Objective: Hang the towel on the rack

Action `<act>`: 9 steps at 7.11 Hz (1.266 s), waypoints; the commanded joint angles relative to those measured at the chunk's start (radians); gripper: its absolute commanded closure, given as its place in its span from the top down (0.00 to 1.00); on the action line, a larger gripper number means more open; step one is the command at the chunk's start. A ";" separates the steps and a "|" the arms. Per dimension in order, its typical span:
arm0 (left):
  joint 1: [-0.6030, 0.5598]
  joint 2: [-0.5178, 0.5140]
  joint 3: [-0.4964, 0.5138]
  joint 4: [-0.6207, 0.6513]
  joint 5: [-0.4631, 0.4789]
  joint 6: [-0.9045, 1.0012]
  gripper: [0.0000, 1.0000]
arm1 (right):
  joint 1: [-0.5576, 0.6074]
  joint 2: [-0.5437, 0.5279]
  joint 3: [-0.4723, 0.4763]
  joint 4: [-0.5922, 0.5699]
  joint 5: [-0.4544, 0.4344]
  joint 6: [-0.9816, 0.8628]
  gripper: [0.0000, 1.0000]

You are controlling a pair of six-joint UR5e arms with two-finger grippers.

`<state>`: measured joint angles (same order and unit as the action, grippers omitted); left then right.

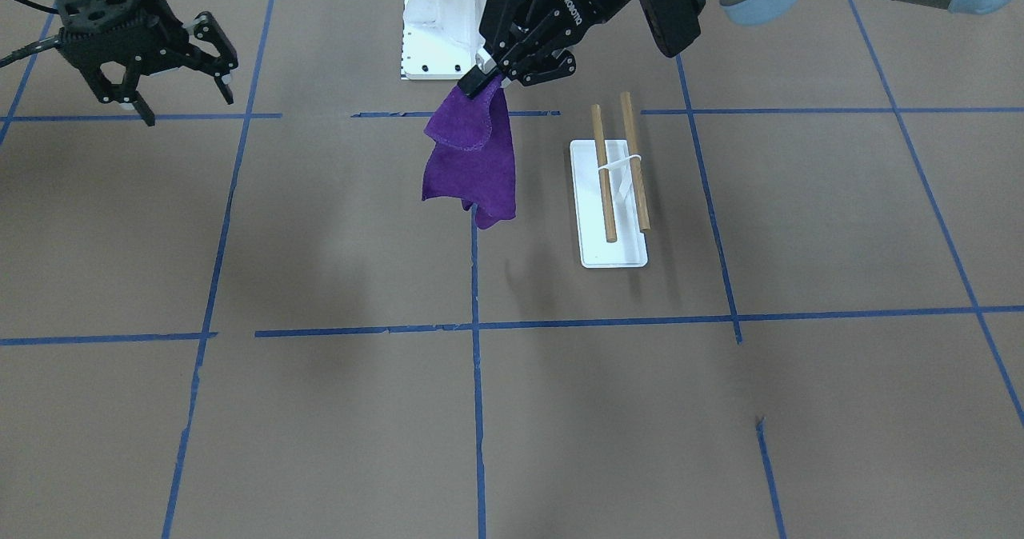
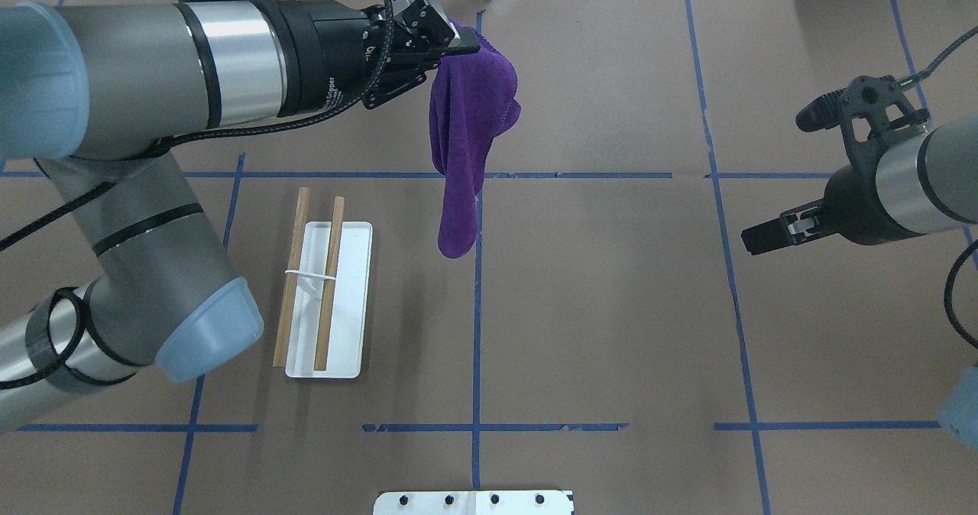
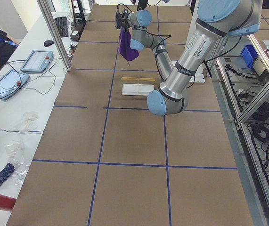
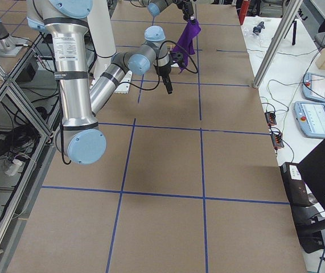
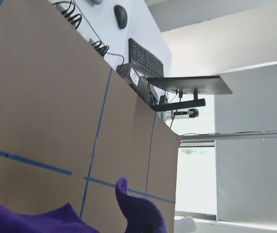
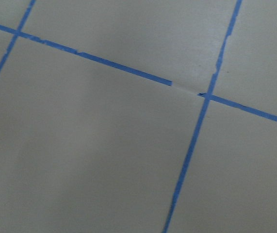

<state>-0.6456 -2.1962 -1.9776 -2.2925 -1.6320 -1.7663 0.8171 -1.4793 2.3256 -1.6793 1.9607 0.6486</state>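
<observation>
The towel (image 1: 472, 163) is held in the air by the left pincer (image 1: 482, 81), whose fingers are closed tight on the cloth's upper end. The rest hangs free above the table (image 1: 320, 243), touching nothing. It is seen to droop in loose folds, one flap doubled over another, so it can be judged soft, limp and very light. No stiffness of its own can be counted on, and its shape will be set wholly by gravity and by where it is pinched. The napped surface is likely to cling rather than slip, and nothing about it is fragile. Whether a corner or a gathered stretch of the hem is gripped cannot be told for certain, since the spot is hidden by the fingers. A hold near the stitched edge is judged best, as the seam is firmer there and the cloth can trail behind it over a rod. The rack (image 1: 612, 249) stands on the table beside the towel but apart from it, on the robot's left, with its two wooden rods (image 1: 604, 175) lying parallel above the white base. It looks light, so it may be dragged or tipped if the cloth is pulled hard across it. The right pincer (image 1: 188, 95) is spread wide with nothing in it, and hangs above the table well away from both things.
</observation>
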 commanded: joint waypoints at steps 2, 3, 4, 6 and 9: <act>0.288 0.041 -0.121 0.270 0.459 0.034 0.00 | 0.207 -0.015 -0.159 -0.034 0.030 -0.299 1.00; 0.305 0.041 -0.139 0.348 0.492 0.034 0.00 | 0.282 -0.015 -0.234 -0.033 0.077 -0.401 1.00; 0.311 0.041 -0.206 0.480 0.500 0.034 0.00 | 0.366 -0.016 -0.315 -0.031 0.140 -0.526 1.00; 0.311 0.117 -0.350 0.696 0.501 0.033 0.00 | 0.470 -0.032 -0.411 -0.027 0.220 -0.602 1.00; 0.310 0.258 -0.365 0.703 0.512 0.031 0.00 | 0.507 -0.029 -0.460 -0.025 0.233 -0.616 1.00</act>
<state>-0.3348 -1.9850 -2.3371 -1.5953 -1.1232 -1.7344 1.3105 -1.5097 1.8850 -1.7045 2.1899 0.0379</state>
